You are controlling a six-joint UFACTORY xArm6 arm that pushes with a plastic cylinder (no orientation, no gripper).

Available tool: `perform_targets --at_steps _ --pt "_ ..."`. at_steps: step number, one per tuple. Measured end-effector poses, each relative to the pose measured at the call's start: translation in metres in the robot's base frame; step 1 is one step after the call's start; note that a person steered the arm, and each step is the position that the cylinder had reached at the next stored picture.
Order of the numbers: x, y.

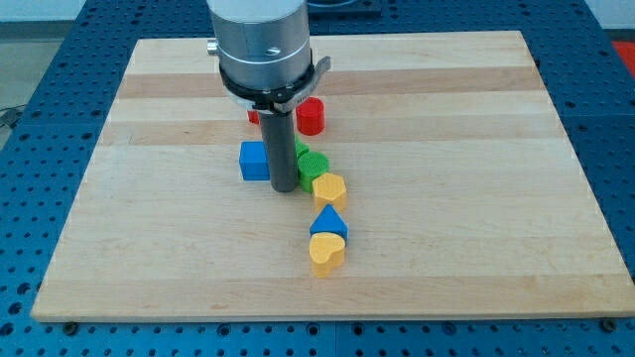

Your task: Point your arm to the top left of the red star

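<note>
Bright, even overhead light fills the room, and the pale wooden board (pixel 417 109) shows no harsh glare. Shadows are soft and short, pooling just under the blocks at frame centre. Focus stays sharp throughout, with no blur and no visible bending at the edges

I count eight small coloured blocks on one pale wooden board (pixel 149 248). Two are red: a red cylinder block (pixel 311 116) and a red block (pixel 254 117) mostly hidden behind the rod, its shape unclear. Two are blue: a blue cube block (pixel 254 161) and a blue triangular block (pixel 328 222). Two are yellow: a yellow hexagonal block (pixel 329 188) and a yellow heart-shaped block (pixel 326 254). Two are green: a green ridged round block (pixel 313 164) and a green block partly hidden behind it.
</note>
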State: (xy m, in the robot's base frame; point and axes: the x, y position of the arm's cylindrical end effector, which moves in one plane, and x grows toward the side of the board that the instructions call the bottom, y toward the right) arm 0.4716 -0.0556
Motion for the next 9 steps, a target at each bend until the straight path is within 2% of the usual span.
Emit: perform_targets --at_steps 3,7,9 --pt "-0.001 0.018" --pt "0.010 -0.025" --pt "0.003 -0.077"
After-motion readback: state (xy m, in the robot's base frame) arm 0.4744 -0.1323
